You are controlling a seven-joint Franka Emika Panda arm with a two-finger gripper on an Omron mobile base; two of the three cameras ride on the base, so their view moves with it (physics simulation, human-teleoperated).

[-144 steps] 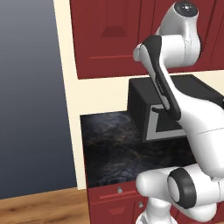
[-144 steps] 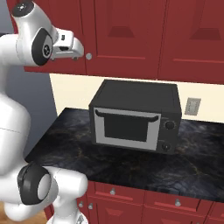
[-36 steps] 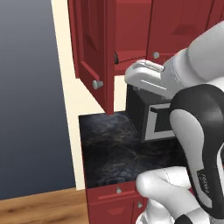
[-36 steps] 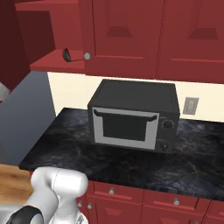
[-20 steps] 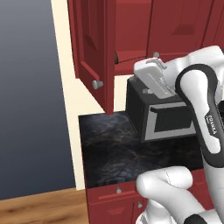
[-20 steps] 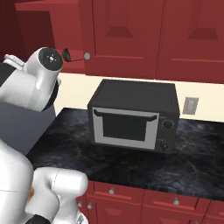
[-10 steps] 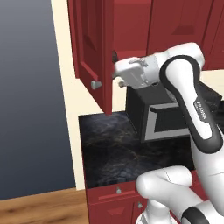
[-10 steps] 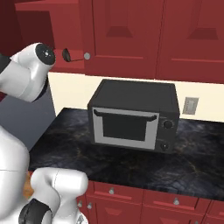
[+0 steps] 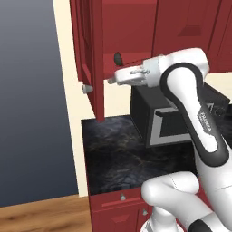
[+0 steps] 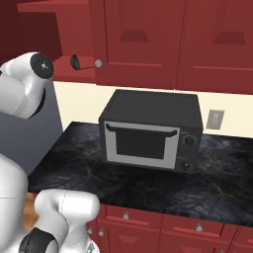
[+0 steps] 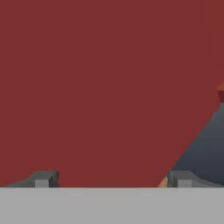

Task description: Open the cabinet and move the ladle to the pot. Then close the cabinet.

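Observation:
The cabinet (image 9: 131, 27) stands with its left door (image 9: 96, 59) swung wide out, edge-on in the left base view. Inside, on the bottom shelf (image 10: 74, 74), lies the ladle (image 10: 75, 61), dark bowl to the left and thin handle to the right; its bowl (image 9: 118, 58) peeks out above my hand. My gripper (image 9: 111, 80) is open and empty, level with the shelf's front, a little below the ladle and pointing at the open door. In the hand view the two fingertips (image 11: 43, 178) stand wide apart before a flat red surface. The pot is out of view.
A black microwave (image 10: 148, 131) sits on the dark stone counter (image 10: 148, 190) under the closed cabinet door (image 10: 143, 39). Low red drawers (image 10: 163, 227) run below. A wall outlet (image 10: 214, 119) is to the right, and a grey wall (image 9: 31, 104) to the left.
My hand has shifted slightly at the cabinet's opening, close to the open door. The gripper stayed open. The door has opened wider; the ladle has not moved.

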